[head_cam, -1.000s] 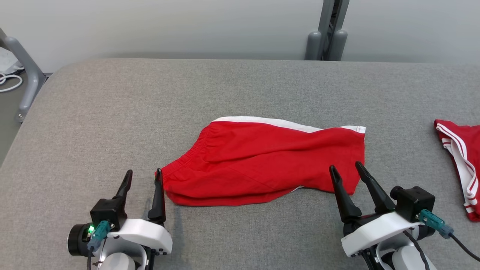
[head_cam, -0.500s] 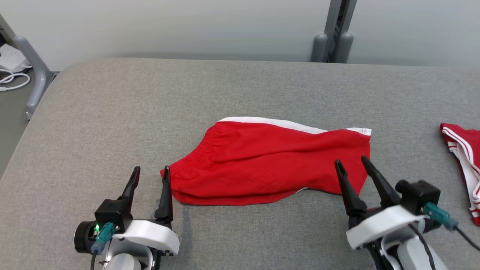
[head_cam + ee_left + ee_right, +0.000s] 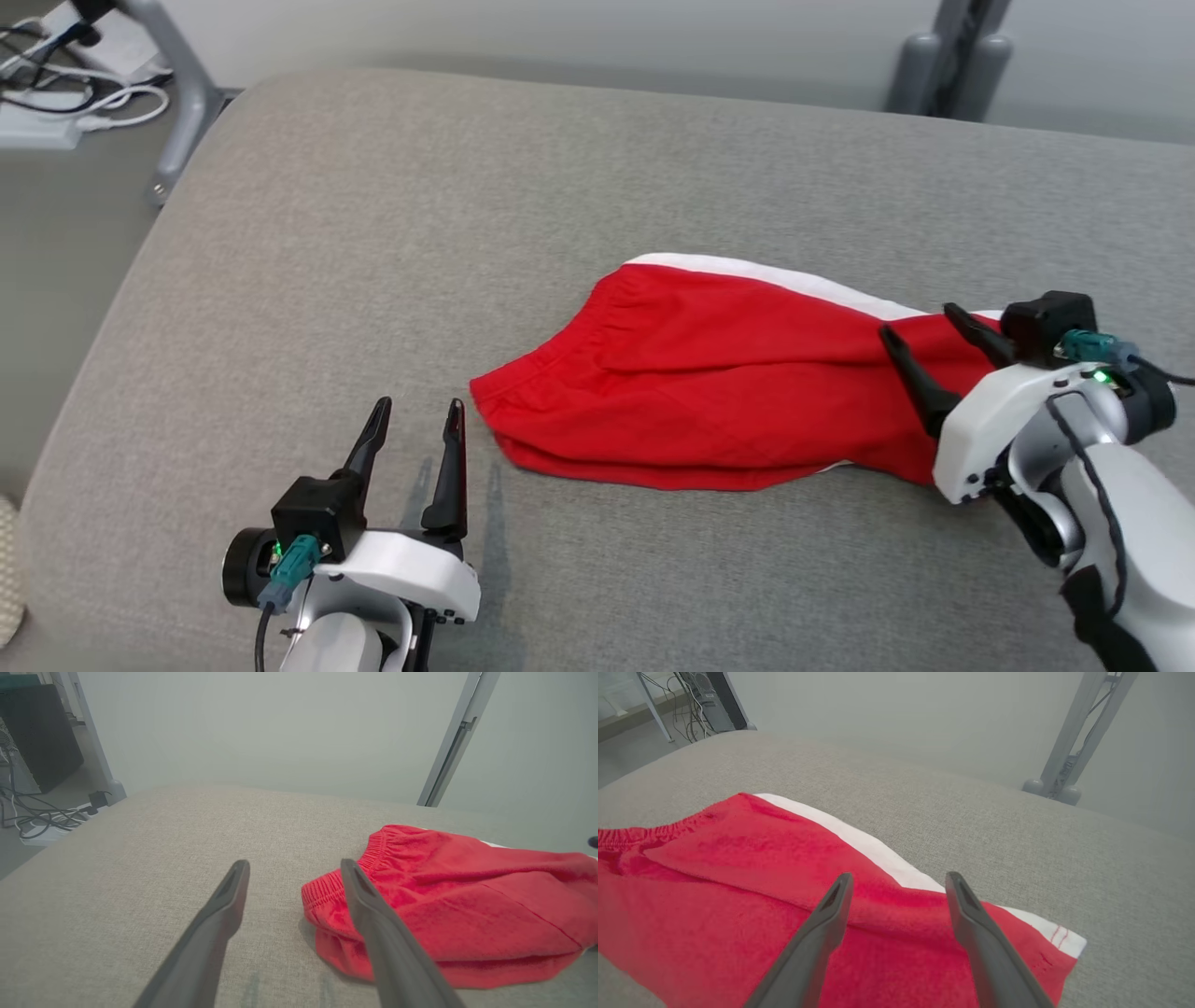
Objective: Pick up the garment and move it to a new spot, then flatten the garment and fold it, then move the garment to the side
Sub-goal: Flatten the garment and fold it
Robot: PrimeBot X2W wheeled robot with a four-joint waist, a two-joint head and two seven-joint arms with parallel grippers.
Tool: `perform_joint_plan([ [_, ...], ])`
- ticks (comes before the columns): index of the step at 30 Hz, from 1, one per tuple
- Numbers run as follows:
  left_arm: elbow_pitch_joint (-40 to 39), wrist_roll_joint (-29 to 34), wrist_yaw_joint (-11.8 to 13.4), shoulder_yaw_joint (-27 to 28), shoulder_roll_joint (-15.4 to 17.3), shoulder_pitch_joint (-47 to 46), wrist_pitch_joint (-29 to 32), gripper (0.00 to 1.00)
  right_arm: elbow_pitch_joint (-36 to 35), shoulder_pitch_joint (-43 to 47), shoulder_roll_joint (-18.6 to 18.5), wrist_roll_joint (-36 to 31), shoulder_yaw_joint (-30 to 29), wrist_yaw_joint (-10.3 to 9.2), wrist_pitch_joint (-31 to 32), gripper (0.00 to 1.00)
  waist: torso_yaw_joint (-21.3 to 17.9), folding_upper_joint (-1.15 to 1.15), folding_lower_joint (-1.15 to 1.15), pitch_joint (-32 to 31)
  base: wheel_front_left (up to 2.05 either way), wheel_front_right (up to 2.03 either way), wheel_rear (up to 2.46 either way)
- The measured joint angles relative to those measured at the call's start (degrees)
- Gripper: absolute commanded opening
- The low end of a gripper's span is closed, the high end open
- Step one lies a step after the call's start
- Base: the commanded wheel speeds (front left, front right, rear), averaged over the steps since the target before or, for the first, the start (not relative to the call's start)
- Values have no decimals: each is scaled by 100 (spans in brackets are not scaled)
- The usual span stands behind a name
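Observation:
Red shorts (image 3: 709, 373) with a white side stripe and an elastic waistband lie folded lengthwise on the grey padded table (image 3: 373, 233). My left gripper (image 3: 419, 405) is open and low over the table, just left of the waistband corner; the left wrist view shows its right finger (image 3: 369, 905) in front of the waistband edge of the shorts (image 3: 467, 905). My right gripper (image 3: 918, 320) is open above the shorts' right leg end. In the right wrist view the right gripper (image 3: 899, 875) hangs over the red cloth (image 3: 738, 882) near the white stripe (image 3: 878, 851).
The table's rounded left edge (image 3: 84, 392) drops to the floor, where cables and a power strip (image 3: 56, 103) lie by a grey frame leg (image 3: 182, 93). A grey post (image 3: 952, 56) stands behind the table's far edge.
The head camera has swung left and down, so the whole scene shifted right. My right gripper has moved forward over the shorts' leg end. The left gripper stays beside the waistband corner.

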Motion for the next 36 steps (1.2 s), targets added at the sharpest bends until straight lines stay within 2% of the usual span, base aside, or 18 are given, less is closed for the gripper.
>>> perform_joint_plan([
  [6, -4, -110, 92, -132, 4, -54, 0, 100, 547, -309, -433, 322, 487, 0, 246, 100, 307, 0, 0, 187, 0, 0, 0],
  [14, -14, -165, 103, -226, 3, -73, 0, 100, 1033, -594, -648, 588, 1114, 0, 280, 100, 471, 0, 0, 340, 0, 0, 0],
  [15, -19, -169, 103, -245, 2, -77, 0, 100, 1077, -631, -671, 610, 1207, 0, 310, 71, 485, 0, 0, 350, 0, 0, 0],
  [16, -26, -180, 110, -280, 2, -79, 0, 100, 1163, -711, -715, 661, 1277, 1, 264, 0, 511, 0, 0, 371, 0, 0, 0],
  [24, -52, -302, 155, -426, 2, -180, 0, 100, 1562, -1434, -854, 539, 995, 1, -352, 0, 645, 0, 0, 495, 0, 0, 0],
  [31, -99, -423, 196, -609, 3, -319, 0, 100, 1809, -2501, -1009, 177, 839, 1, -583, 0, 802, 0, 0, 667, 0, 0, 0],
  [34, -131, -559, 249, -781, 1, -424, 0, 100, 2343, -3103, -1011, -45, 650, 1, -631, 0, 974, 0, 0, 802, 0, 0, 0],
  [35, -136, -588, 269, -822, 1, -427, 0, 100, 2584, -3173, -915, -115, 653, 1, -625, 43, 1033, 0, 0, 842, 0, 0, 0],
  [36, -138, -609, 282, -835, 3, -427, 0, 100, 2688, -3197, -867, -140, 661, 1, -622, 100, 1054, 0, 0, 855, 0, 0, 0],
])
